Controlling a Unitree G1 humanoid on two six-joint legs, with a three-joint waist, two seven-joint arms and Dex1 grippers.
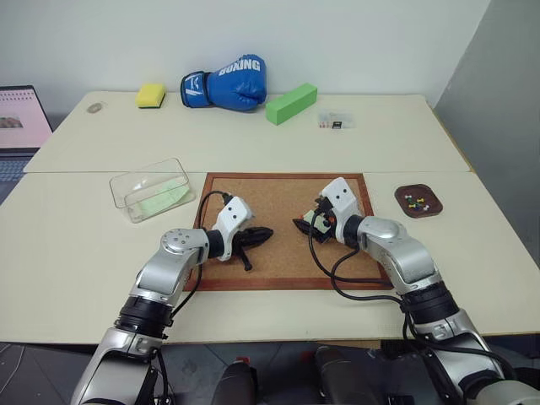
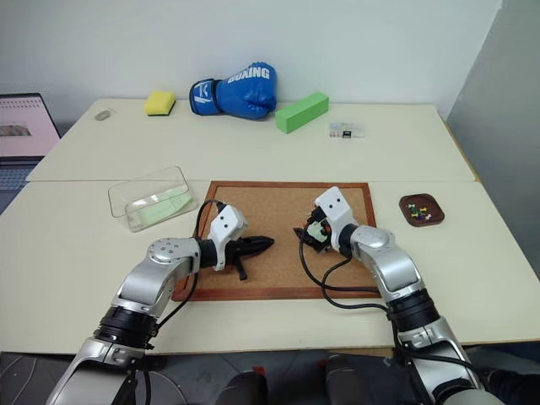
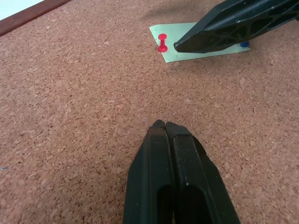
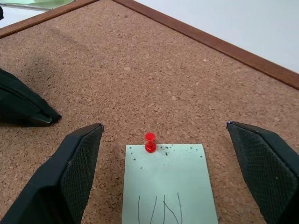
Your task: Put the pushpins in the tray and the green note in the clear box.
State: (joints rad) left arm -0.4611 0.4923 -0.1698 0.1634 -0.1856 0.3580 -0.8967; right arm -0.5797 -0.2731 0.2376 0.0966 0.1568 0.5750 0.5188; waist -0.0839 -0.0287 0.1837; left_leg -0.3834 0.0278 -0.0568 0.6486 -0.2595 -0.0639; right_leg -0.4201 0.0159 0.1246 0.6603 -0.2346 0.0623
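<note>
A pale green note [image 4: 166, 184] lies on the cork board [image 1: 278, 190], pinned at one edge by a red pushpin [image 4: 149, 141]; a blue pin [image 3: 244, 44] sits at another edge. My right gripper [image 4: 164, 124] stands open, its fingers on either side of the note and the red pin. My left gripper [image 3: 162, 125] is shut and empty, low over the cork a short way from the note, pointing toward the right gripper. The clear box [image 1: 128, 187] at the board's left holds another green slip [image 1: 162, 198]. The brown tray [image 1: 419, 211] at the right holds several pushpins [image 1: 413, 201].
Along the table's far side sit a blue boxing glove [image 1: 232, 83], a green foam block [image 1: 291, 103], a yellow sponge [image 1: 151, 94] and a small clear packet [image 1: 335, 121]. A laptop [image 1: 21, 118] stands at the far left.
</note>
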